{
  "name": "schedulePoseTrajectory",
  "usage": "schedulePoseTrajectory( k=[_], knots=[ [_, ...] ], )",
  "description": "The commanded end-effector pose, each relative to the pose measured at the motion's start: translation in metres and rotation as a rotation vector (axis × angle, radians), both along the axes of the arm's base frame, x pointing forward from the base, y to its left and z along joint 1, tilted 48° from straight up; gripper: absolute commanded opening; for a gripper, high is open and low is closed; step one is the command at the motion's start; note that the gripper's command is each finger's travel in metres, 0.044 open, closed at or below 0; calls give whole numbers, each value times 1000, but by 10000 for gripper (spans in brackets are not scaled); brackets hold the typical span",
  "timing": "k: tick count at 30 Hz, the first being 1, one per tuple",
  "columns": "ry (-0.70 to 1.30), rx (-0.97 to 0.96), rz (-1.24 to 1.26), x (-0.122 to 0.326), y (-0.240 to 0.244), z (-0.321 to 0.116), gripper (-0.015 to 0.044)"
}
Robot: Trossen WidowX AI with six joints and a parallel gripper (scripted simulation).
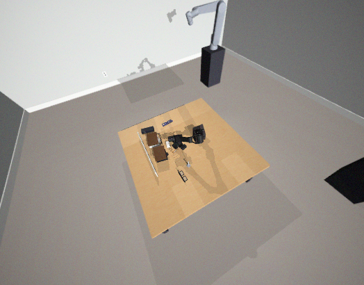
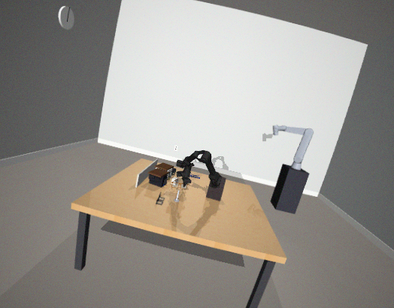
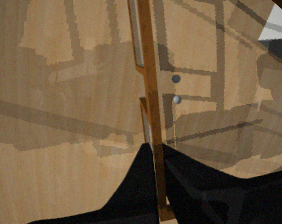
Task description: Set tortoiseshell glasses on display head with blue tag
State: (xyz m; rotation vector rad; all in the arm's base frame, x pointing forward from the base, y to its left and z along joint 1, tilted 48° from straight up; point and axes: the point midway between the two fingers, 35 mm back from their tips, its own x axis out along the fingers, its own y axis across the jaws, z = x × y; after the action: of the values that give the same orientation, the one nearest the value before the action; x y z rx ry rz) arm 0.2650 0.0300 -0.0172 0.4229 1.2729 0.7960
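Note:
The tortoiseshell glasses [image 3: 151, 75] show as a brown-orange front bar running up the wrist view, seen nearly edge-on, with the lens rims on its left. My gripper [image 3: 150, 148] [image 2: 186, 182] is shut on the front frame near one end. In the exterior view the glasses are small thin orange lines beside the fingertips, above the table. Two display heads with brown tops stand to the left of the gripper: one farther back [image 1: 153, 139] [image 2: 165, 166] and one nearer [image 1: 160, 153] [image 2: 159, 173]. Which one has the blue tag is too small to tell. The temples are mostly hidden.
A white panel [image 1: 148, 154] [image 2: 143, 175] stands behind the heads. Black glasses [image 1: 183, 175] [image 2: 160, 199] lie nearer the front. A thin upright silvery item [image 1: 188, 164] [image 2: 177, 197] stands beside them. A blue item [image 1: 167, 122] [image 2: 195, 176] and a dark block [image 1: 147, 130] lie farther back.

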Motion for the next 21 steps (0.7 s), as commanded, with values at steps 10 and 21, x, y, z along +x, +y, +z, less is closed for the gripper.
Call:
schedulePoseTrajectory(
  k=[10, 21],
  knots=[
    [-18, -4, -8, -2, -61, 53, 0],
    [-47, -19, 23, 1, -52, 69, 0]
  ],
)
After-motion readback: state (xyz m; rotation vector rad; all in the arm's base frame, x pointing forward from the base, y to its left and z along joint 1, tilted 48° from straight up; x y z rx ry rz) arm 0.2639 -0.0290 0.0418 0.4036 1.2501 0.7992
